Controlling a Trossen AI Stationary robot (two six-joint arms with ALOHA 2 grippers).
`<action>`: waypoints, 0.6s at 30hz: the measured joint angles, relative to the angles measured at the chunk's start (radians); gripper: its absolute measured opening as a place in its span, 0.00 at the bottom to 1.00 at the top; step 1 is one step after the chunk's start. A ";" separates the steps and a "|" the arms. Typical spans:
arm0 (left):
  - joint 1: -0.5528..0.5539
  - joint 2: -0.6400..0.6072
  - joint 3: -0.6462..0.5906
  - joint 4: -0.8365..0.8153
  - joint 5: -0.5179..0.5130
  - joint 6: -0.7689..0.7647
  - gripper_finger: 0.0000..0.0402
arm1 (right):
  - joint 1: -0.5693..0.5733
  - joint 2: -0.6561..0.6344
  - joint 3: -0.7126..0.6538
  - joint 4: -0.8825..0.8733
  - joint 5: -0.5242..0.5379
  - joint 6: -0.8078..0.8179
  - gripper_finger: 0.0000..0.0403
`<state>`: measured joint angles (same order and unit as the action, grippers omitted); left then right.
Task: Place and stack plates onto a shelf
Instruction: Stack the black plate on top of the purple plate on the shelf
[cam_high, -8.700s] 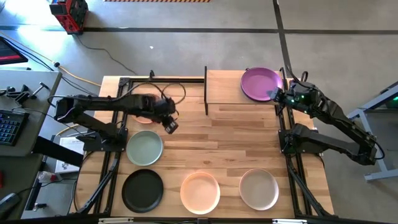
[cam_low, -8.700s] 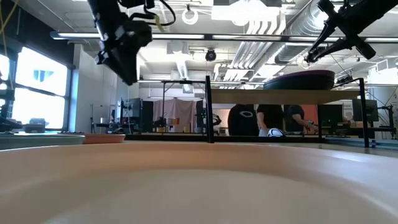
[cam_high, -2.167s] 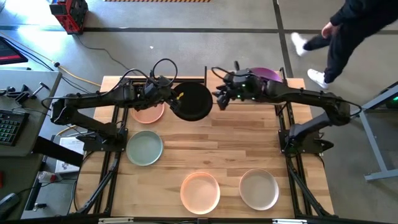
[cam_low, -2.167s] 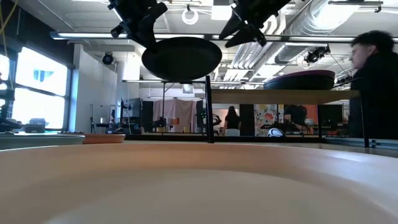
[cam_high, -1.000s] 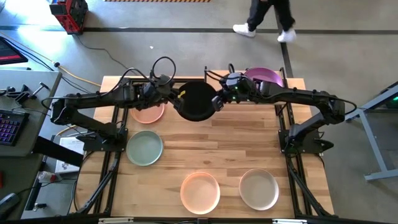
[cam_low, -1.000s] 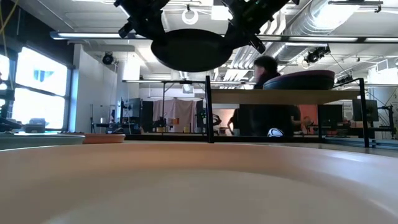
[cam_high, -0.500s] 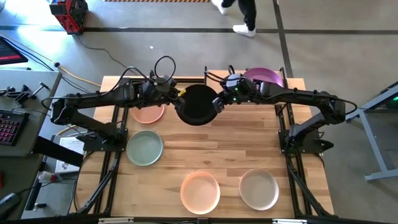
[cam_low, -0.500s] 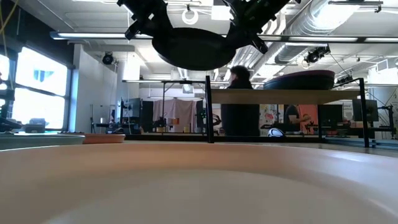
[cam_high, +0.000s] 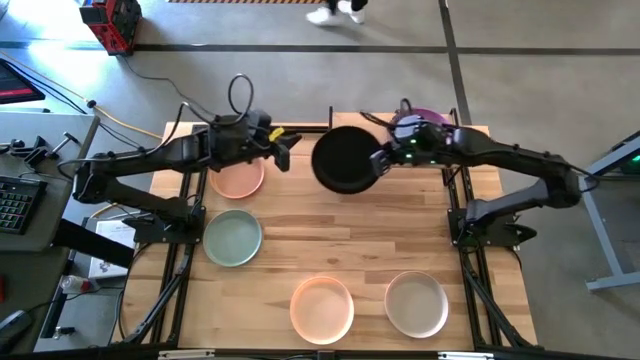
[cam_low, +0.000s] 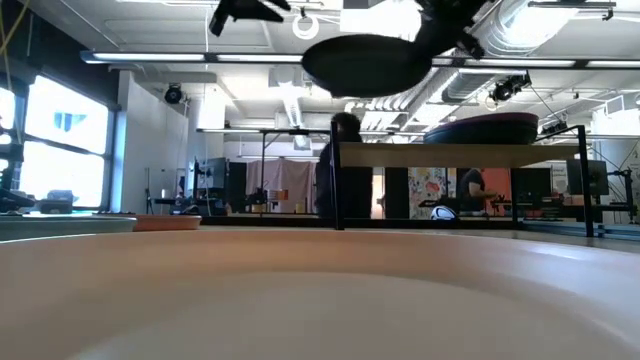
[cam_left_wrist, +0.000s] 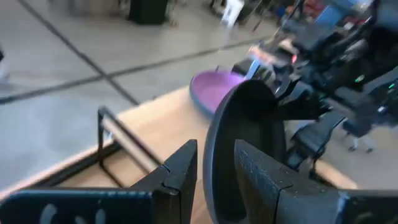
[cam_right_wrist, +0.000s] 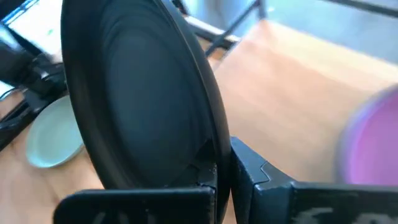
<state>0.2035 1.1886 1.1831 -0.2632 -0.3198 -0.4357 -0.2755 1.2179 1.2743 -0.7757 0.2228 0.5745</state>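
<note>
Bench (cam_high: 400, 225) carrying sage, peach, beige plates. Shelf (cam_high: 360, 125) holding purple plate (cam_high: 430, 118) at its right end. Black plate (cam_high: 345, 160) hanging over shelf's left half, clamped at rim by right tool (cam_high: 380, 160). Left tool (cam_high: 285, 155) standing apart, empty, just beside. Levelling before lowering, keeping rim clear of purple. Shelf partly hidden under black plate, hard judging clearance.

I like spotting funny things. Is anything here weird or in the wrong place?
Only one thing: the black plate hangs in the air, pinched at its rim by the right claw, near the purple plate. Nothing looks spilled or broken.
</note>
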 joint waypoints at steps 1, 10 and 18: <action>0.000 -0.005 0.000 0.010 0.000 0.005 0.24 | -0.004 -0.021 0.000 -0.022 0.017 0.005 0.00; 0.000 -0.010 0.000 0.018 0.000 0.013 0.24 | -0.100 -0.238 0.000 -0.211 0.126 0.004 0.00; -0.001 -0.007 0.000 -0.006 0.000 0.013 0.24 | -0.174 -0.420 0.000 -0.404 0.203 0.058 0.00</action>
<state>0.2024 1.1820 1.1831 -0.2691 -0.3202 -0.4225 -0.4499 0.7976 1.2743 -1.1794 0.4257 0.6326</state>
